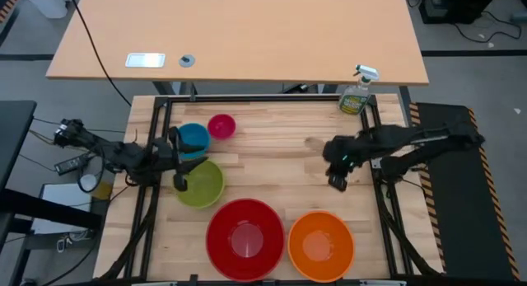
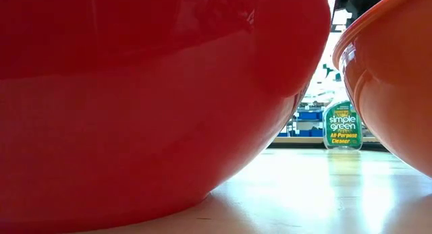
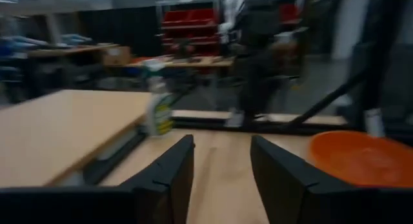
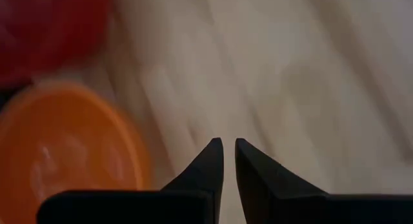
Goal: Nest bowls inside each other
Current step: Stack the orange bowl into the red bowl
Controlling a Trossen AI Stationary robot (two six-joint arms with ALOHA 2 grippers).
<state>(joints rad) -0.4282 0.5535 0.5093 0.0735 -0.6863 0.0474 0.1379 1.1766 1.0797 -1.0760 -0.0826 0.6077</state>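
Five bowls rest on their bases on the wooden table. The red bowl (image 1: 244, 239) and the orange bowl (image 1: 320, 245) sit at the near edge. The lime green bowl (image 1: 202, 184), blue bowl (image 1: 193, 138) and pink bowl (image 1: 221, 125) sit at the left. My left gripper (image 1: 181, 161) hovers level over the blue and green bowls, open, with nothing between its fingers (image 3: 222, 159). My right gripper (image 1: 338, 180) hangs over bare wood at the right, pointing down, shut and holding nothing (image 4: 228, 146). In the low view the red bowl (image 2: 135, 92) and the orange bowl (image 2: 391, 79) fill the picture.
A green spray bottle (image 1: 356, 95) stands at the table's far right corner, also in the low view (image 2: 342, 129). A light wooden desk (image 1: 247, 30) lies beyond the far edge. Bare wood (image 1: 280, 154) spreads between the left bowls and my right gripper.
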